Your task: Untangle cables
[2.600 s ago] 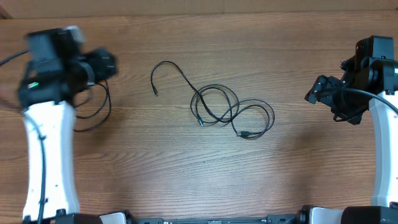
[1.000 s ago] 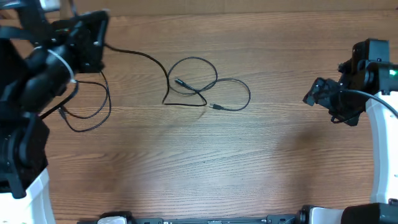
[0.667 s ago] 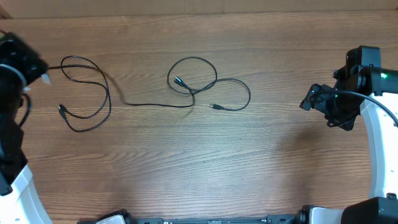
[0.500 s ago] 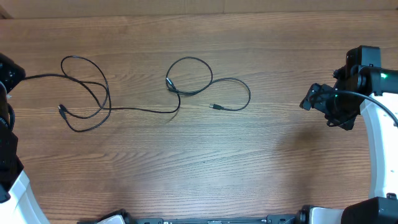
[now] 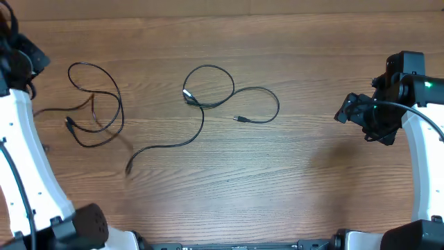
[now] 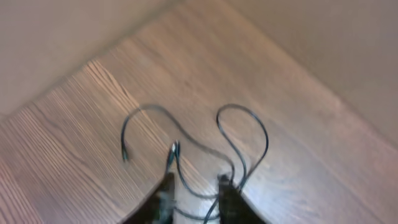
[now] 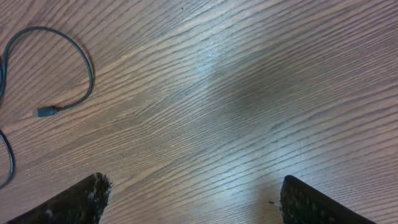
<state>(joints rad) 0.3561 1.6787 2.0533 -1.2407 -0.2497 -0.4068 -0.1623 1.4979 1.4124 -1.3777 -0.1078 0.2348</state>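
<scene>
Two thin black cables lie on the wooden table. One is a loose coil at the left. The other makes a loop at the centre, with a plug tip to its right and a free tail curving toward the front left. My left gripper hangs high over the table's far left end, jaws a little apart, cable strands showing on the wood below them. My right gripper stands wide open over bare wood, right of the cables; a cable end shows at its upper left.
My left arm rises along the left edge and my right arm along the right edge. The table's far edge runs just behind the cables. Bare wood lies between the centre loop and the right gripper.
The centre cable's tail, stretched toward my left gripper half a second ago, has dropped and now lies slack at the front left. The left jaws have parted. The right arm is still.
</scene>
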